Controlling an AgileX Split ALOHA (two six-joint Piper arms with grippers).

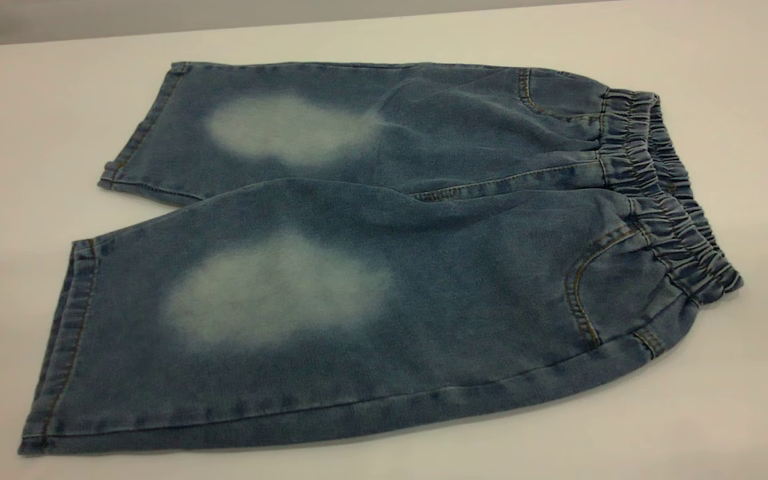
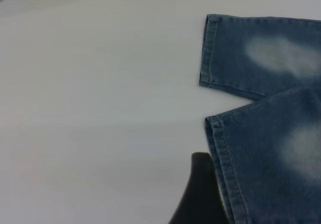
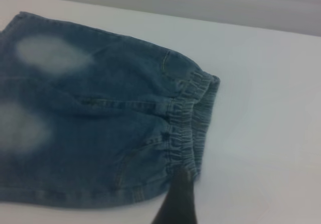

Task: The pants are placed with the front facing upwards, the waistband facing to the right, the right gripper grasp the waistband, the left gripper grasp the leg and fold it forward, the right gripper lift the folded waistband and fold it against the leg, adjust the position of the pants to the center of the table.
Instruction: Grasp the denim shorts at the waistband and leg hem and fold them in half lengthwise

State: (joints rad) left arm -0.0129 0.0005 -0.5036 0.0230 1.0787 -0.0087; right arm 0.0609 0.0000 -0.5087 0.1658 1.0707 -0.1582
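The blue denim pants (image 1: 424, 267) lie flat on the white table (image 1: 744, 413), front side up, with both legs pointing left. The ruched waistband (image 1: 664, 193) is at the right end. Neither gripper shows in the exterior view. In the left wrist view, a black part of my left gripper (image 2: 200, 196) sits just outside the hem of the near leg (image 2: 223, 153), high over the table. In the right wrist view, a black part of my right gripper (image 3: 178, 199) is at the near corner of the waistband (image 3: 188, 128). Nothing is lifted.
Bare white table (image 2: 100, 108) stretches out beyond the leg hems. More bare table (image 3: 261, 133) lies beyond the waistband. The table's far edge (image 1: 157, 32) runs behind the pants.
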